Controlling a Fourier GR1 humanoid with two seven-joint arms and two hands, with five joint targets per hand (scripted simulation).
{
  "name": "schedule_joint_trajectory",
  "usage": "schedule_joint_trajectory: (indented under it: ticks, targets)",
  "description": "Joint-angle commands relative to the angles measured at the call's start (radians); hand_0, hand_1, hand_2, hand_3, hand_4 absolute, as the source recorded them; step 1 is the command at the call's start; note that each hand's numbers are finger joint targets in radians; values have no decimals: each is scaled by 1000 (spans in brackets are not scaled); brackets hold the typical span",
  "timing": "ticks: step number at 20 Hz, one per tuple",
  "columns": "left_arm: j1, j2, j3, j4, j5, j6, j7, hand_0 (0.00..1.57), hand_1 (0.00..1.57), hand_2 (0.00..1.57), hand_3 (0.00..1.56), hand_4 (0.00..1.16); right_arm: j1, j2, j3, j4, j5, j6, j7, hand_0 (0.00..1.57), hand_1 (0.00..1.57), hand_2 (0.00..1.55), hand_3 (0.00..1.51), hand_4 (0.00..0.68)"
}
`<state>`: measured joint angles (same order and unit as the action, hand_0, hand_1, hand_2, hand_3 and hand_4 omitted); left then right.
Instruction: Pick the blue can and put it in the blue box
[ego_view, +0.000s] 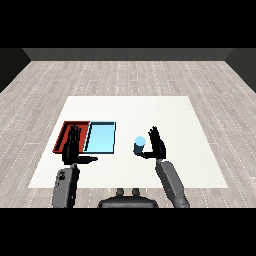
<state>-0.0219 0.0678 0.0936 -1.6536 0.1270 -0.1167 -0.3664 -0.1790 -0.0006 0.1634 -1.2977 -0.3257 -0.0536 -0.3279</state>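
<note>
Blue can (139, 144) stands upright on the white table (190, 150), right of the light blue tray (100, 138) and apart from it. We note the right hand (157, 146) just beside the can, fingers straight and spread, not curled round it. The left hand (71, 148) hangs over the red tray (65, 131), fingers extended, thumb out.

blue can (139, 144) upright on table | light blue tray (100, 137) flat, left of it
</note>
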Motion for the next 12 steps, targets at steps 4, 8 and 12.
schedule_joint_trajectory:
  ticks: [4, 8, 12]
  targets:
    - [5, -18, -24, -34, -32, 30, 17, 0, 0, 0, 0, 0, -110, 1, -47, 179, -27, 48, -33, 0, 0, 0, 0, 0]
    - [48, 22, 20, -39, 25, -36, 11, 0, 0, 0, 0, 0, -99, 1, 54, 268, -93, -12, -160, 0, 0, 0, 0, 0]
    - [-17, 13, 22, -3, 19, -7, 24, 0, 0, 0, 0, 0, -137, 1, 80, 295, -133, -41, -162, 0, 0, 0, 0, 0]
